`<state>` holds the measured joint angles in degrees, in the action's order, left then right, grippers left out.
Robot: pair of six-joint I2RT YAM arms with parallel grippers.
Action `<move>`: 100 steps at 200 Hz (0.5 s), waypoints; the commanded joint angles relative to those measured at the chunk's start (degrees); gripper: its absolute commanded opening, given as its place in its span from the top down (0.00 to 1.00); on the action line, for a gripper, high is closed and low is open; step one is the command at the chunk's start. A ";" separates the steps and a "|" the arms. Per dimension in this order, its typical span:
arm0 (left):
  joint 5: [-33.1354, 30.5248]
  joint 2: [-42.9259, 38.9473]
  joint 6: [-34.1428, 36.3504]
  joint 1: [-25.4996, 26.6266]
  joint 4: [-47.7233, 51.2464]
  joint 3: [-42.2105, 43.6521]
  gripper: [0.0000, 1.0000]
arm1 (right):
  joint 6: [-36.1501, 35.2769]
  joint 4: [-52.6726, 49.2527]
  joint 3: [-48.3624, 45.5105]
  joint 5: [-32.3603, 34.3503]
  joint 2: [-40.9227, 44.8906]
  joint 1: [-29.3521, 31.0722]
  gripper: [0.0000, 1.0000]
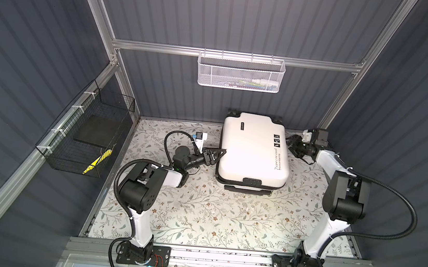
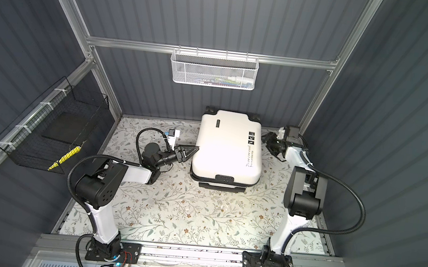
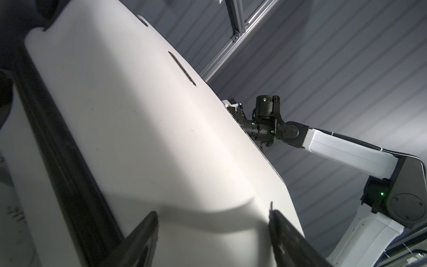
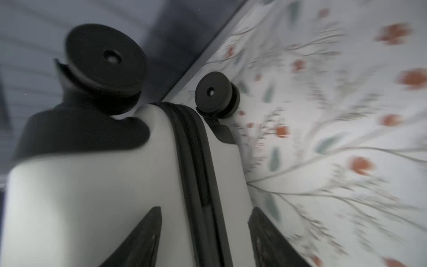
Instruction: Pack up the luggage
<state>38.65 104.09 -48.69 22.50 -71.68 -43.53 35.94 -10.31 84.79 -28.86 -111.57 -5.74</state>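
Suitcase (image 1: 254, 149) lies flat and closed at the rear middle of the flower-print table (image 1: 199, 213), in both top views; its white shell faces up, the wheels point to the back wall and the black handle (image 1: 249, 189) points to the front. Left gripper (image 1: 220, 153) sits at the suitcase's left edge, one finger tip right at the shell. In the left wrist view its fingers (image 3: 143, 231) stand well apart with the white shell (image 3: 138, 115) between them; jaws are spread, and no clamp on anything is visible. Right gripper (image 1: 293, 146) is at the right rear corner, near the wheels. The right wrist view is blurred; the two fingers (image 4: 143, 235) are spread, one on each side of the black zipper seam (image 4: 191, 150), with two wheels (image 4: 105, 57) beyond. Contact there cannot be told. A white mesh basket (image 1: 239, 73) hangs on the back wall and a black wire basket (image 1: 85, 131) on the left wall, both well apart from the suitcase.
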 commanded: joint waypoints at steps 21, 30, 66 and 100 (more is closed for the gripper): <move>-4.49 -12.66 6.00 1.14 10.52 6.34 0.22 | -2.23 -1.90 -1.53 -4.54 4.07 6.08 0.35; -6.78 -15.82 8.56 1.14 17.23 6.18 0.22 | -1.96 -1.33 -4.69 -3.20 7.21 5.03 0.33; -17.38 -26.69 17.23 1.14 41.15 1.83 0.19 | 1.60 6.14 -25.34 -1.46 24.20 -1.67 0.28; -24.44 -29.39 25.05 1.23 63.02 -9.20 0.18 | 2.50 11.03 -45.14 -0.23 41.12 -4.06 0.28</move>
<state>21.21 75.79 -32.32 23.70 -28.82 -45.21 37.50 -3.16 49.63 -29.34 -78.56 -9.76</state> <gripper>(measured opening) 0.820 0.721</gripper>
